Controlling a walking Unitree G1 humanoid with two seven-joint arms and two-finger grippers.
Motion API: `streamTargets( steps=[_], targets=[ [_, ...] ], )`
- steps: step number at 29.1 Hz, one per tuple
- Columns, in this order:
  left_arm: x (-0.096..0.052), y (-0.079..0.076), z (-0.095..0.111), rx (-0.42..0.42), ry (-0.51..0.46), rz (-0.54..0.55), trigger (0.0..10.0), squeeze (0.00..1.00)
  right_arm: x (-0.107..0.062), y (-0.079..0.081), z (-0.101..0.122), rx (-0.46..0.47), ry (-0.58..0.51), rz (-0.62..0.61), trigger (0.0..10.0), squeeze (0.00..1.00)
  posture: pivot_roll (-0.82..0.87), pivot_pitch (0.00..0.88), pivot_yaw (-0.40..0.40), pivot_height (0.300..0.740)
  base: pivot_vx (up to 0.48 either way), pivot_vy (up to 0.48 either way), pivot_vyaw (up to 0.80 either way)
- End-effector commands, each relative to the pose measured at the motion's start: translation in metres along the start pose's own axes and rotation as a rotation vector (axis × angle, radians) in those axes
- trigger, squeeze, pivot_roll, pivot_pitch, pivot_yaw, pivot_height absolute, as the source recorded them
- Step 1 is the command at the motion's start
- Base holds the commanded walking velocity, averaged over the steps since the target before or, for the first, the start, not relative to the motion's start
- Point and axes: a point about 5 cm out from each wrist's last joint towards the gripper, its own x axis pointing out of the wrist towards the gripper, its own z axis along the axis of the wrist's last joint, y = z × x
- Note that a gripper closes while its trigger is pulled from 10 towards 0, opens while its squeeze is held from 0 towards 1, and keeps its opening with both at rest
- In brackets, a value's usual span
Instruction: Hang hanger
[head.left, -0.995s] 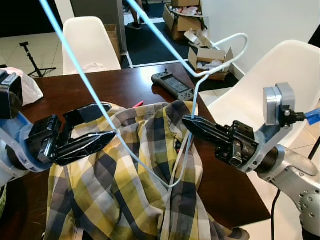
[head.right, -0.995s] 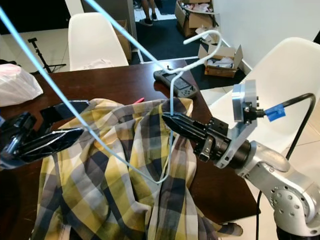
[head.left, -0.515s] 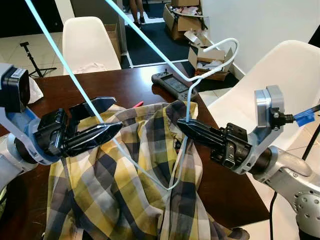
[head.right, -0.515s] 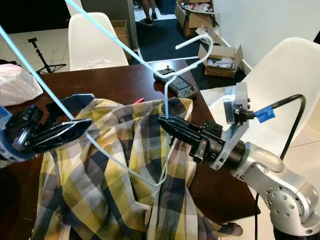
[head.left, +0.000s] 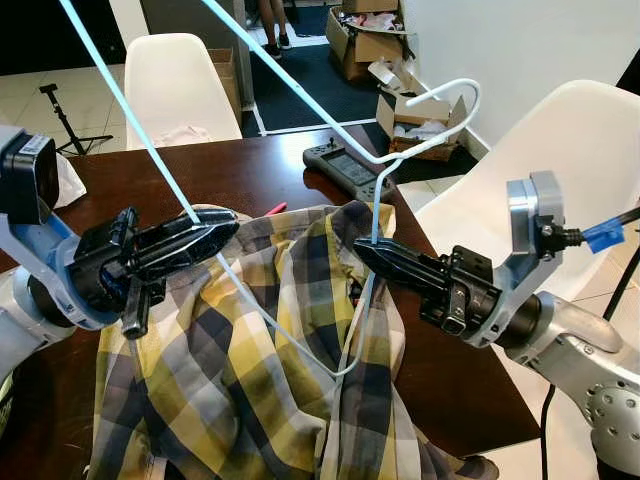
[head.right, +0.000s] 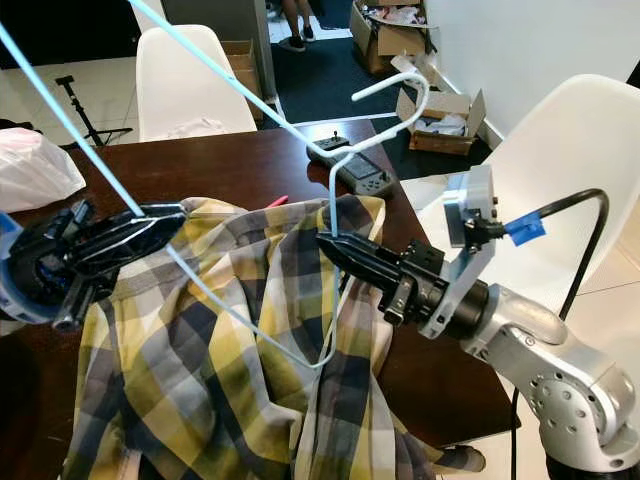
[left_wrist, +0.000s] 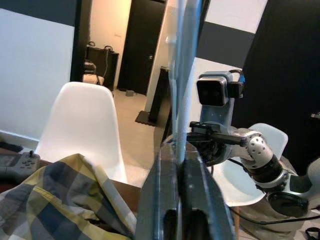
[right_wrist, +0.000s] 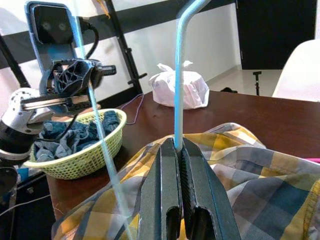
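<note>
Left claw (head.left: 215, 228) clamped on pale blue wire hanger (head.left: 300, 95); right claw (head.left: 366, 248) clamped on its shoulder, above yellow plaid shirt (head.left: 250, 370) on dark wooden surface (head.left: 250, 170).

I see the light blue hanger (head.left: 300, 100) stretched between my left gripper (head.left: 225, 228) and my right gripper (head.left: 366, 249), both clamped on its wire, so its bars cross the space above the table (head.left: 270, 170). The plaid shirt (head.left: 270, 350) covers most of the near tabletop under them, and one hanger bar runs down above its folds. Beyond the shirt, bare dark wood offers room, broken by a grey controller (head.left: 345, 168) near the far edge. White chairs (head.left: 180, 85) close off the far side and the right side (head.left: 590, 140). On the left, a white bag (head.right: 35, 165) and a basket of clothes (right_wrist: 82, 145) occupy the table.
</note>
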Motion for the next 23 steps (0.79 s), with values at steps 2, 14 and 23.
streamTargets(
  steps=[2, 14, 23],
  targets=[
    [-0.003, 0.0, 0.002, 0.005, -0.012, 0.003, 0.0, 0.0, 0.003, 0.002, -0.001, -0.009, -0.004, 0.0, 10.0, 0.0, 0.02, 0.152, 0.014, 0.74, 0.0, 0.0, 0.0],
    [-0.008, 0.003, 0.006, 0.032, -0.01, 0.029, 0.0, 0.0, 0.009, 0.009, -0.002, 0.037, -0.093, 0.053, 10.0, 0.0, 0.02, 0.151, 0.011, 0.74, 0.0, 0.0, 0.0],
    [-0.01, 0.0, 0.012, 0.041, -0.031, 0.004, 0.0, 0.0, 0.01, 0.027, 0.01, 0.163, -0.308, 0.232, 10.0, 0.0, 0.03, 0.147, 0.008, 0.74, 0.0, 0.0, 0.0]
  ],
)
